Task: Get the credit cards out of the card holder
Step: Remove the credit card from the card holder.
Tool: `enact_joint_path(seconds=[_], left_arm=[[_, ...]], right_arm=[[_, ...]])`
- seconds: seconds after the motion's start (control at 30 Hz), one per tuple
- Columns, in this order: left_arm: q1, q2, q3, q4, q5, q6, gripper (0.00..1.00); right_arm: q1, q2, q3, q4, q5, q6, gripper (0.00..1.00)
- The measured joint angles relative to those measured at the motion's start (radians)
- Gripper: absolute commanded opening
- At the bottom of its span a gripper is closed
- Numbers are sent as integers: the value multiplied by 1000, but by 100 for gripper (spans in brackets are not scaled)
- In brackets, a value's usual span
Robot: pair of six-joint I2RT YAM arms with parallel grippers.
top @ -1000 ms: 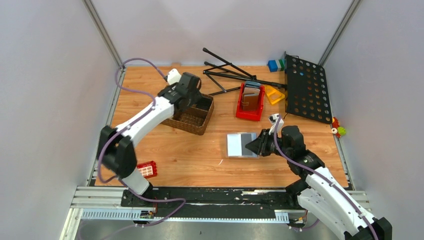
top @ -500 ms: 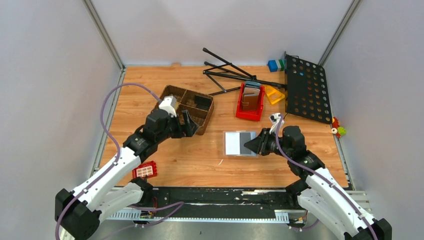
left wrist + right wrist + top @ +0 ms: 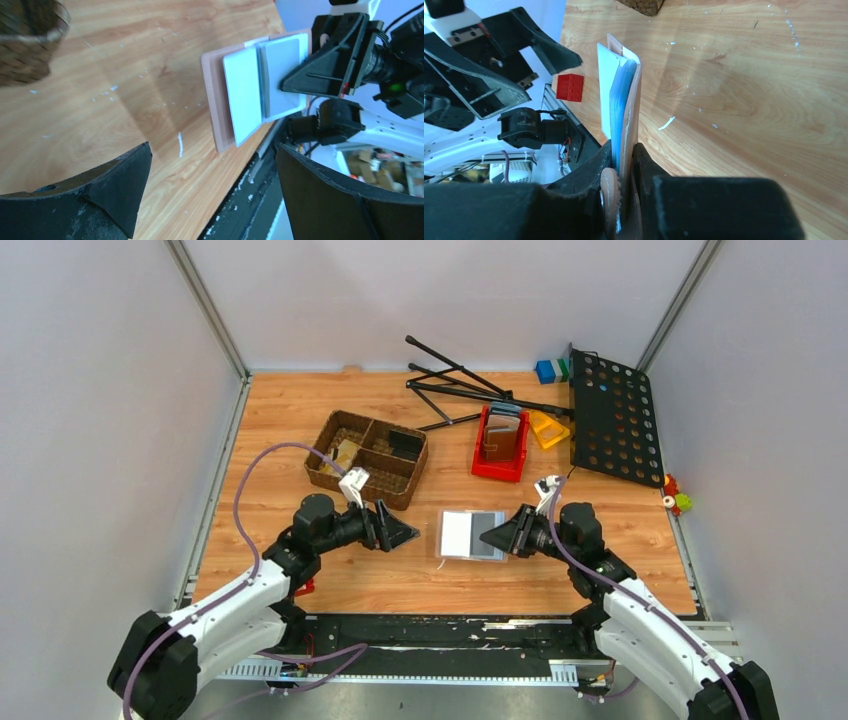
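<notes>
Taupe outside and pale grey within, the card holder (image 3: 458,534) is held opened out above the wooden table (image 3: 290,405), near the front edge and about midway between the two arms. The right gripper (image 3: 497,535) is clamped on the holder's right edge; the right wrist view shows its fingers pressed tight on the layered edge. That edge is lifted clear of the wood.

The left gripper (image 3: 398,530) hovers just left of the holder, apart from it and pointing at its free left edge. Its jaws are spread wide with nothing between them.

As to progress, I judge the work about half done. A flat black piece (image 3: 405,443) sits in the far right compartment of the woven basket (image 3: 322,445), further back and to the left; I take it for one card already out, though it is too small to be sure. On the holder's right half, next to the right gripper, lies a darker grey panel (image 3: 280,75), which may be the silvery card still in its slot; I cannot separate it from the lining.

What remains, then, is probably to draw that card free; the holder is pinned from the right, so the empty left gripper has only a short reach rightward to it.
</notes>
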Motion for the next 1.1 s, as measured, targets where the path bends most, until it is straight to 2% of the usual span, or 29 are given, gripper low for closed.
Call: enact_joint_path(seconds=[0.23, 0.43, 0.77, 1.1], left_arm=[[-103, 110, -85, 259, 33, -125, 100], [-190, 149, -111, 406, 2, -177, 100], [-245, 238, -131, 571, -26, -241, 100], [-267, 243, -133, 606, -37, -252, 100]], right_arm=[[0, 29, -13, 94, -39, 61, 6], [0, 37, -13, 136, -63, 81, 6], [0, 32, -13, 145, -80, 92, 6], [0, 8, -13, 146, -86, 96, 6]])
